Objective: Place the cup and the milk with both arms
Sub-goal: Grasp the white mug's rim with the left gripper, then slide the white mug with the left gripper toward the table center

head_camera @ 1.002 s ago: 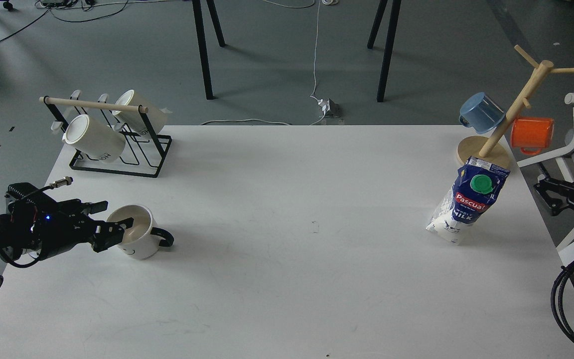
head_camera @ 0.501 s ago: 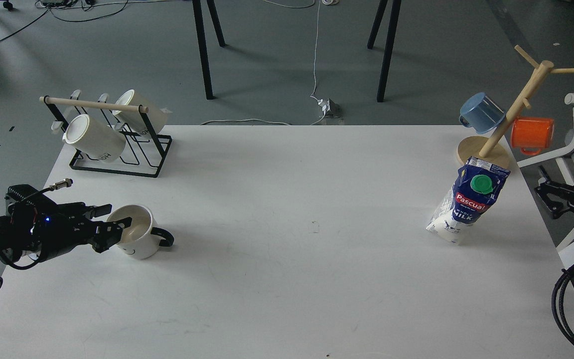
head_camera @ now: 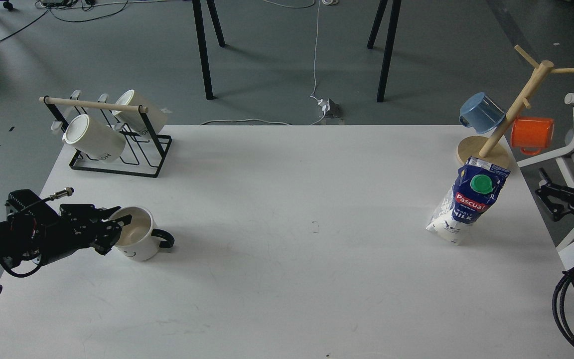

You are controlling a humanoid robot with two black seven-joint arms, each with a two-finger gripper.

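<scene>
Smiley mug [head_camera: 137,240] near left on table [head_camera: 287,279] — left gripper [head_camera: 115,230] pinching its near-left rim, one finger inside. Lift straight, keep level. Pascual milk carton [head_camera: 468,205] far right, ungrasped; right gripper [head_camera: 552,202] beside it — spread unclear

Grey floor [head_camera: 267,60] with cables [head_camera: 315,50] and black table legs [head_camera: 202,50]

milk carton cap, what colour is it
Green: the round cap on the milk carton, seen clearly in the head view.

bright, even light | soft shadows | sharp focus | edges perhaps slightly distorted
</scene>
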